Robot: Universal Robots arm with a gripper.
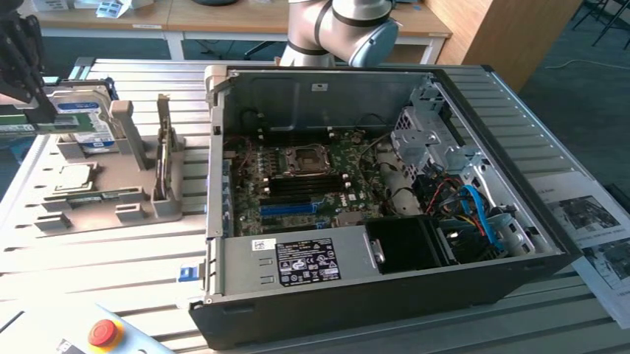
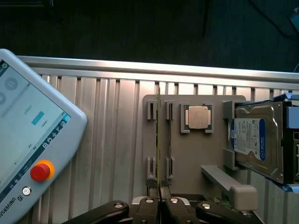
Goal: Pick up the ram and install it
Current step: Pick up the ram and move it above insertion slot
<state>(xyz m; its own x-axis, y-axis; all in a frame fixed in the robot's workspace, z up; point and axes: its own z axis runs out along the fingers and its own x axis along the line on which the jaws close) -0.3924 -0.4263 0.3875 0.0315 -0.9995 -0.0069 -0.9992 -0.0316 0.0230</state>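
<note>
Gripper (image 2: 160, 196): fingers drawn tight together, gripping the ram. It hangs above the fixture and clear of it. Its dark body sits in the upper corner of the exterior view's left.
Ram (image 2: 159, 140): on edge between the gripper's fingers, above the fixture. Wrist view has it edge-on, a thin line straight out from the fingertips. Exterior view has it as a green strip at the left edge of frame, above the CPU.
Fixture (image 2: 187, 158): grey tray on the ribbed table (image 2: 93, 116), exterior view's left, beside the case.
CPU (image 2: 197, 116): flat in its pocket, just beside the ram's slots.
Hard drive (image 2: 254, 140): standing on edge in the fixture, blue label showing.
Expansion card (image 1: 164, 147): upright in the fixture, on the side nearest the case.
Case (image 1: 394, 295): lying open, centre to right of the exterior frame. Motherboard (image 1: 315, 177) exposed, with a long blue slot (image 1: 291, 209) near its lower edge.
Pendant (image 2: 32, 130): on the table, red stop button (image 2: 40, 171) showing; lower left corner of the exterior frame.
Arm (image 1: 344, 26): joint at top centre of the exterior frame, behind the case.
</note>
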